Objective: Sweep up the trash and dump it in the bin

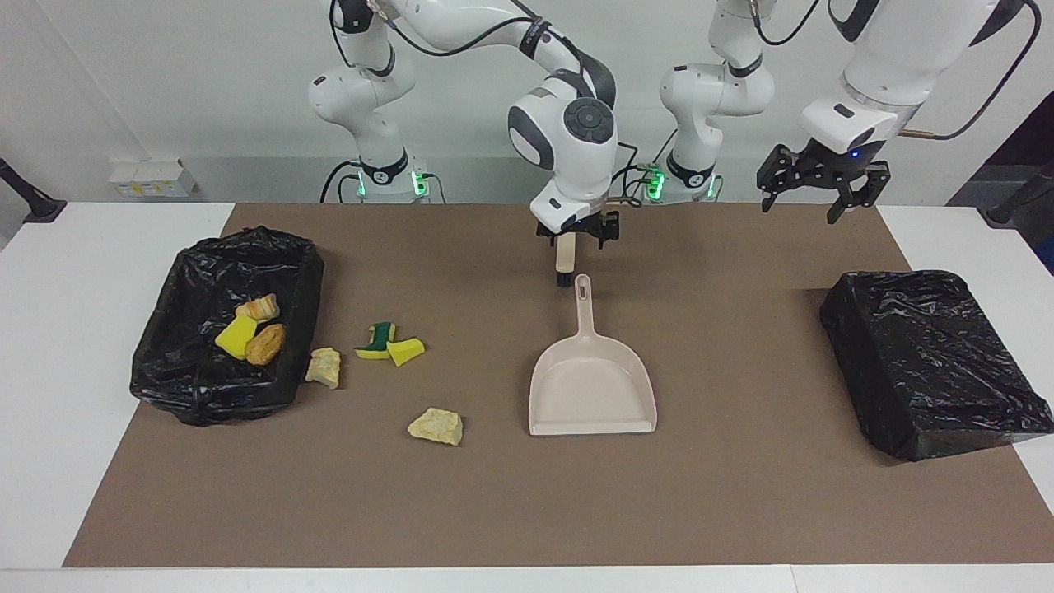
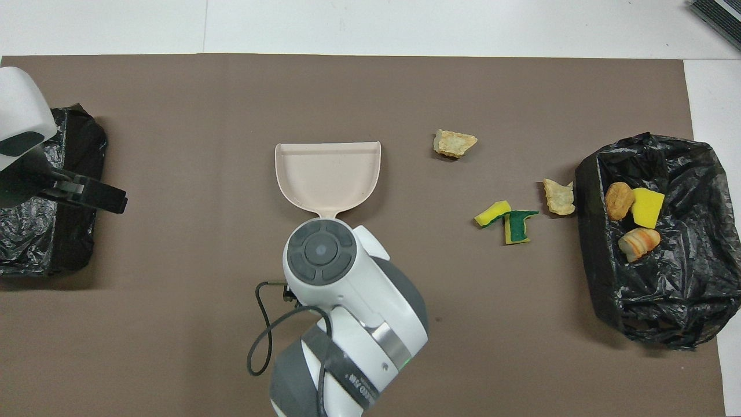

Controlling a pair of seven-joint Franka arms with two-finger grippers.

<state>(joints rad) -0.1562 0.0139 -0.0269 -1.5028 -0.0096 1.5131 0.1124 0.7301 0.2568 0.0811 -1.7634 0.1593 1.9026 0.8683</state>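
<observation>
A: Hovering above the dustpan [image 1: 592, 387] handle, the right gripper [image 1: 576, 235] has its fingers spread, holding nothing
B: And the left gripper [image 1: 817, 183]?
A: Open too, empty, raised near the covered bin [image 1: 930, 362]
B: The trash [image 1: 389, 344]?
A: Four scraps on the table beside the open bin [image 1: 206, 362], three inside

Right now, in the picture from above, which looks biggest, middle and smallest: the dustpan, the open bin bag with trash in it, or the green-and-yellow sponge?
1. Open bin bag, biggest.
2. Dustpan, middle.
3. Green-and-yellow sponge, smallest.
</observation>
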